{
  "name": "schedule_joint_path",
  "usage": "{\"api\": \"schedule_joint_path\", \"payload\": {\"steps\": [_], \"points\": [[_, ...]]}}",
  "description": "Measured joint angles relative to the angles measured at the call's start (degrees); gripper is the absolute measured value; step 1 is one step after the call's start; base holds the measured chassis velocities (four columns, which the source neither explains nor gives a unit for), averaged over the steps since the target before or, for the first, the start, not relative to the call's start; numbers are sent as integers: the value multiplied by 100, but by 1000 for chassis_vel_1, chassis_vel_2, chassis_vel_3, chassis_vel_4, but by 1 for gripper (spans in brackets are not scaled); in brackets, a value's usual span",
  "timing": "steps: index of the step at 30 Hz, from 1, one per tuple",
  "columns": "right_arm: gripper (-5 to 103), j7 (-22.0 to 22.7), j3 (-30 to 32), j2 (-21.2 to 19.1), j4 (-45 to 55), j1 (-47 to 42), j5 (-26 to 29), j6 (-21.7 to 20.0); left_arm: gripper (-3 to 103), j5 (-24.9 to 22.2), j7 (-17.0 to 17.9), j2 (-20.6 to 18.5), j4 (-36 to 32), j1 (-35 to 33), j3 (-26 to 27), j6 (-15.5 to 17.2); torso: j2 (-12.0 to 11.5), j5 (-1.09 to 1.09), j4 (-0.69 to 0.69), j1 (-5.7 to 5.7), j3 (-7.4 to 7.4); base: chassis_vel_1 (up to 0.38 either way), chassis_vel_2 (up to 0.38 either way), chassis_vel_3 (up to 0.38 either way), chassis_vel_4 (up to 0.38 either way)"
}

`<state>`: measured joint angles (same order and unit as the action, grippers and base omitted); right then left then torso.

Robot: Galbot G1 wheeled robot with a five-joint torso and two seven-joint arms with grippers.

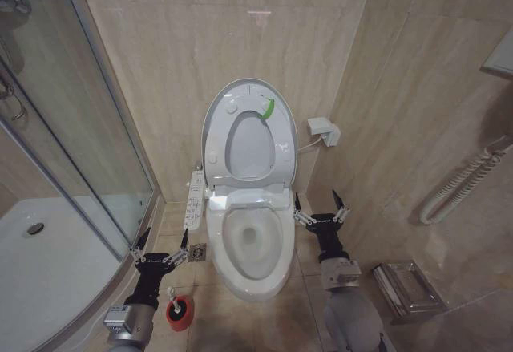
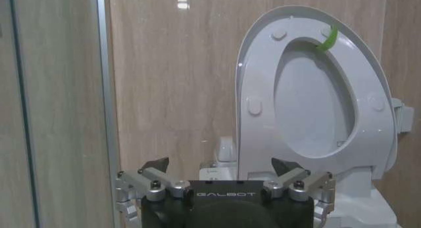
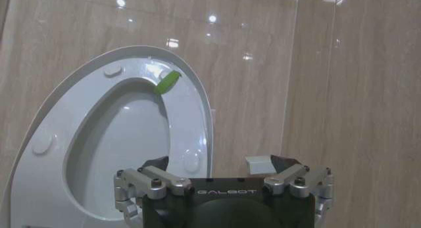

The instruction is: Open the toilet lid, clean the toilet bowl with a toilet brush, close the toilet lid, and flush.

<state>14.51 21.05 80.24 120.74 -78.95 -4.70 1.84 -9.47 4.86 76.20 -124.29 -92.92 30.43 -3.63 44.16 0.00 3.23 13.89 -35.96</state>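
Against the back wall of the tiled bathroom, the toilet lid (image 1: 215, 127) stands raised and upright together with the ring seat; underside faces the robot, round bumpers and a green curved strip (image 1: 268, 109) visible near its top. Same lid seen in the left wrist view (image 2: 253, 90) and the right wrist view (image 3: 59, 134), upright against the beige wall tiles in both.

Toilet bowl (image 1: 250, 244) exposed below the lid, open oval with water at the bottom. Side button panel (image 1: 195, 200) runs along the bowl's left side.

Toilet brush (image 1: 173, 297) stands in its red cup holder (image 1: 180, 313) on the floor, left of the bowl near its front end, handle upright.

Left gripper (image 1: 160, 245) hovers above the floor left of the bowl, just above and behind the brush, fingers spread apart, holding nothing. From its own wrist camera (image 2: 220, 165) the fingers are splayed wide with empty space between.

Right gripper (image 1: 321, 207) held at the right side of the bowl, near the seat hinge level, fingers likewise spread, empty; confirmed in the right wrist view (image 3: 220, 162).

Glass shower enclosure (image 1: 72, 167) at left; a floor drain (image 1: 197, 252) lies between the left gripper and the bowl
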Motion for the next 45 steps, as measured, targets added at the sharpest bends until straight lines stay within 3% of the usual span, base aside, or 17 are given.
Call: {"api": "schedule_joint_path", "payload": {"steps": [45], "points": [[100,0,0,0,0,0,0,0,100,0,0,0,0,0,0,0,0,0,0,0,0,0,0,0,0]]}}
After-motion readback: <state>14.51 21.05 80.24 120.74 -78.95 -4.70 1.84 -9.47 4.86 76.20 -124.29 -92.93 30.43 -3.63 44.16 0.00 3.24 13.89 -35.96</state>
